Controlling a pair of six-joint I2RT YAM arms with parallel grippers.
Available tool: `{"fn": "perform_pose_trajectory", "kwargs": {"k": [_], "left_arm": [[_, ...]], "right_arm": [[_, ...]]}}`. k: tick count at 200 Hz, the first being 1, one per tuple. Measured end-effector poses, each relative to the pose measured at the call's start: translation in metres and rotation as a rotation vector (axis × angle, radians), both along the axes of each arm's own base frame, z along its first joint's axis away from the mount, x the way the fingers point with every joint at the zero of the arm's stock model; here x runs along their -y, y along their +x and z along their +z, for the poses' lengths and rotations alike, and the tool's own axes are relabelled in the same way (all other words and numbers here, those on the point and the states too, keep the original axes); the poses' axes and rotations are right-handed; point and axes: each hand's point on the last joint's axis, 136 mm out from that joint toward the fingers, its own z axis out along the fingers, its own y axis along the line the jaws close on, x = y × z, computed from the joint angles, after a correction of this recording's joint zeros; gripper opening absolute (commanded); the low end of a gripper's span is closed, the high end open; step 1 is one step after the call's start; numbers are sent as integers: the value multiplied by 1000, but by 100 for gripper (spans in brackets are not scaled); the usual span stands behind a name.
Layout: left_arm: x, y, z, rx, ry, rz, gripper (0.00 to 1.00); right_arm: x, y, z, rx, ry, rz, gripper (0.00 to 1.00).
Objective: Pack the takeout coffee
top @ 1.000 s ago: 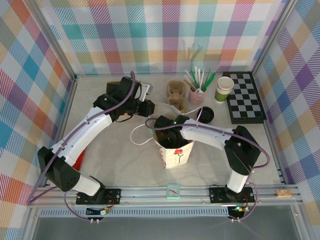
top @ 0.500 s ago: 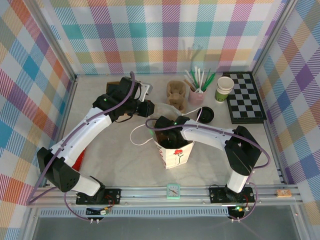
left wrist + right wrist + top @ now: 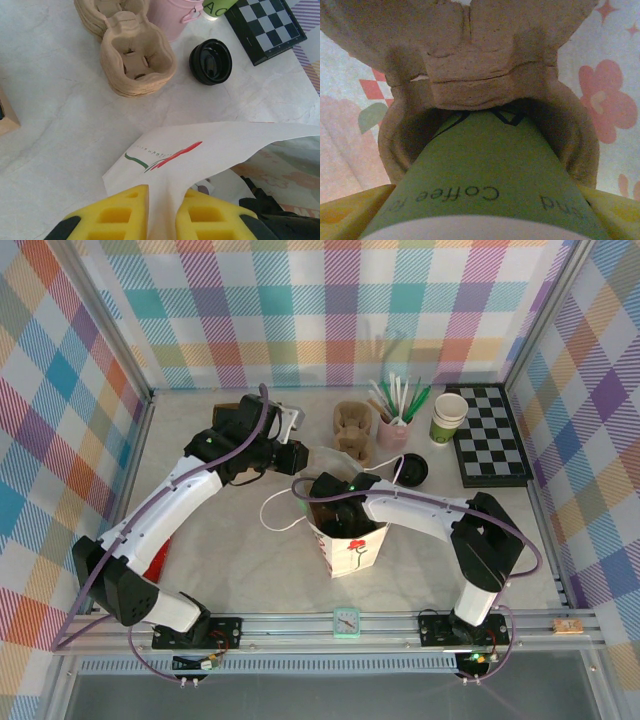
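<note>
takeout coffee is in the right gripper, down inside the paper bag. the bag stands mid-desk, toward the near edge of the desk.

right wrist view: yellow fingers sit on either side of the green cup wall, jaws wide and clamped on it. the cup's long axis runs straight away from the wrist, base first, into a socket of the pulp carrier on the bag floor. the base looks to be at or just inside the socket ring; can't tell if it's fully seated.

my read: the coming move runs along that axis. a bit more down if needed, then let go and lift straight out of the bag mouth. any sideways drift risks tipping the cup in the socket.

left gripper is nearly closed, pinching the bag's white top edge and holding the mouth open toward the far-left corner. it sits beside the bag, well off the cup, so the right arm is the one doing the job. i'd have the left hold that edge until the right is out.

loose black lid lies on the desk beyond the bag to its right, apart from it.
</note>
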Motion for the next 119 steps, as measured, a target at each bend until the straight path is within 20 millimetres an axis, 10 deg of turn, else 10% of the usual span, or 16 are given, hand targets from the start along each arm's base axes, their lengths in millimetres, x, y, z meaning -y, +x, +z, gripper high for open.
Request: {"fn": "perform_pose_trajectory", "kwargs": {"k": [119], "left_arm": [[0, 0, 1, -2, -5, 5, 18]], "right_arm": [[2, -2, -7, -13, -12, -4, 58]]}}
